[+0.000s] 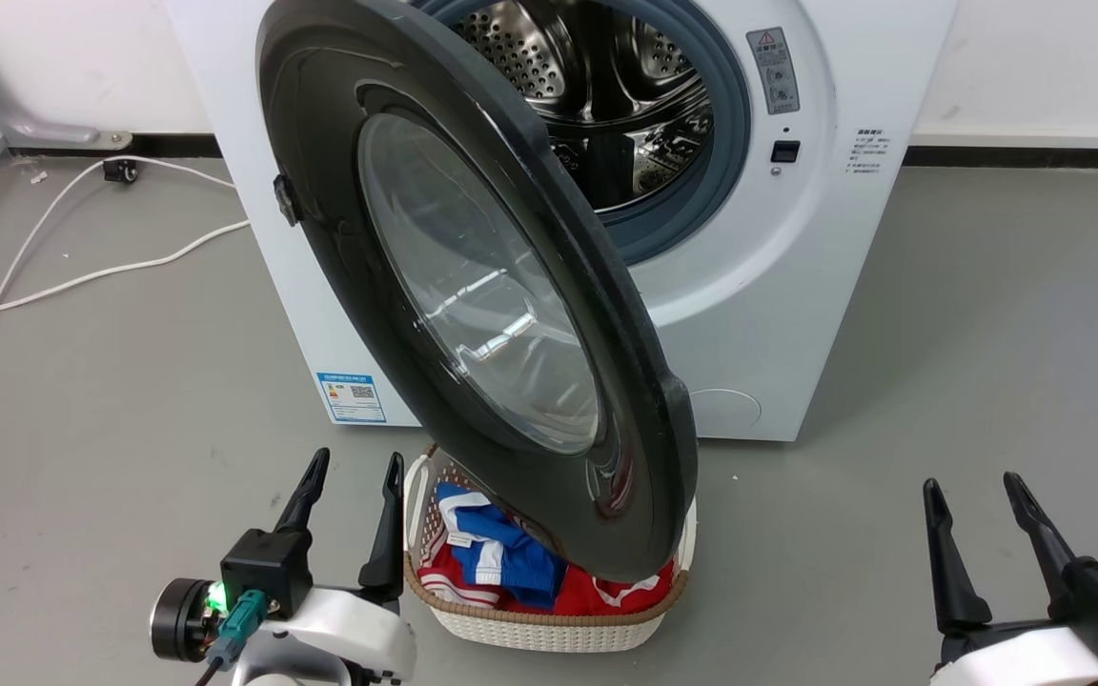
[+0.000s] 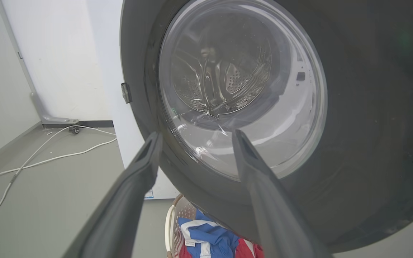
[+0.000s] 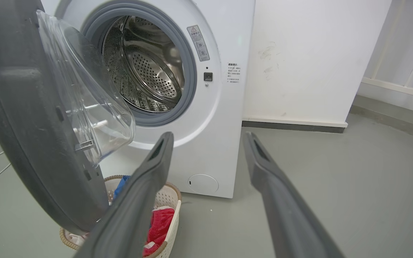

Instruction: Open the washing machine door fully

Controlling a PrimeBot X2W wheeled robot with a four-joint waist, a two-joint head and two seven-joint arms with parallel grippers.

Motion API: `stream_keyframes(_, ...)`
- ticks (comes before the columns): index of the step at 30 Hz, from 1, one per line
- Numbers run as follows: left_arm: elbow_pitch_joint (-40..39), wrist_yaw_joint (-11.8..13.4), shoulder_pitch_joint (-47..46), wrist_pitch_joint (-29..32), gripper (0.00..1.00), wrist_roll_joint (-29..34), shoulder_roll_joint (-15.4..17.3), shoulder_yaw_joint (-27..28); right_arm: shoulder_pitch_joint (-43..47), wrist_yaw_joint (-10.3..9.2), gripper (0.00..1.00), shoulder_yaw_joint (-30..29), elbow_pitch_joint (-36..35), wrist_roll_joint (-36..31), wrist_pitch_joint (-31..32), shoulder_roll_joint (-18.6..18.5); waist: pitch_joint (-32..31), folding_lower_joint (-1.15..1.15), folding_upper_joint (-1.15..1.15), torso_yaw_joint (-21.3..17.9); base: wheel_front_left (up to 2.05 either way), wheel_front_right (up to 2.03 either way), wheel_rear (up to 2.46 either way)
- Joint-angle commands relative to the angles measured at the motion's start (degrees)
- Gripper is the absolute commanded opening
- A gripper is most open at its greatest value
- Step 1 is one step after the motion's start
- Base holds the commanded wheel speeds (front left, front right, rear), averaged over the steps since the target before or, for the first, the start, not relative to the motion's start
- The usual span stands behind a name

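Washer (image 1: 768,314): white, on the grey floor (image 1: 1006,343) against a white wall (image 1: 1035,67); mouth uncovered, with the steel drum (image 1: 606,86) and grey gasket (image 1: 735,143) on show.
Door (image 1: 458,276): hinged at the washer's left side, swung out at an angle and partly open; a glossy black ring round a clear domed window (image 1: 492,314); free edge hanging over the basket.
Door faces: outer face toward the left gripper; inner glass dome seen from the right wrist.
Left gripper (image 1: 356,459): fingers spread, empty; low at the left, just beside the basket's left rim; in its wrist view pointed at the lower part of the window, no contact visible.
Right gripper (image 1: 971,482): fingers spread, empty; low at the right over bare floor, well apart from door and washer.
Basket (image 1: 549,634): pale and woven, on the floor before the washer, under the door's lower edge; red, blue and white clothes (image 1: 501,562) inside.
Cables (image 1: 82,276): white, trailing over the floor left of the washer.
Washer front, low: blue label (image 1: 351,396) at left, round cap (image 1: 725,410) at right.
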Motion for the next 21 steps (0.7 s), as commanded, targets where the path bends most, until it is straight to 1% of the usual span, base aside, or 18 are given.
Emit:
stream_keyframes(1, 0.0, 0.1, 0.6, 0.0, 1.00, -0.2, 0.2, 0.0, 0.1, -0.01, 1.00, -0.1, -0.4, -0.5, -0.3, 0.2, 0.0, 0.00, 0.00, 0.0, 0.00, 0.00, 0.00)
stream_keyframes(11, 0.8, -0.2, 0.1, 0.5, 1.00, -1.2, 0.3, -0.6, 0.2, -0.01, 1.00, 0.2, -1.7, 0.0, 0.6, 0.5, 0.0, 0.00, 0.00, 0.1, 0.00, 0.00, 0.00)
stream_keyframes(12, 0.8, -0.3, 0.1, 0.6, 0.78, -1.3, 0.3, -0.6, 0.2, -0.01, 1.00, 0.2, -1.8, 0.0, 0.7, 0.5, 0.0, 0.00, 0.00, 0.1, 0.00, 0.00, 0.00)
stream_keyframes(13, 0.8, -0.4, 0.0, 0.6, 0.34, -1.5, 0.3, -0.6, 0.3, -0.01, 1.00, 0.3, -1.9, 0.0, 0.9, 0.5, 0.0, 0.00, 0.00, 0.1, 0.00, 0.00, 0.00)
stream_keyframes(14, 0.8, -0.5, -0.1, 0.6, 0.00, -1.6, 0.3, -0.6, 0.3, -0.01, 1.00, 0.3, -2.0, 0.1, 0.9, 0.5, 0.0, 0.00, 0.00, 0.1, 0.00, 0.00, 0.00)
stream_keyframes(21, -0.9, 0.0, -1.8, 0.7, 0.00, -3.1, -0.5, -0.9, 0.5, -0.01, 1.00, 0.1, -2.6, 1.3, 1.3, 0.6, -0.1, 0.00, 0.00, 0.2, 0.00, 0.00, 0.00)
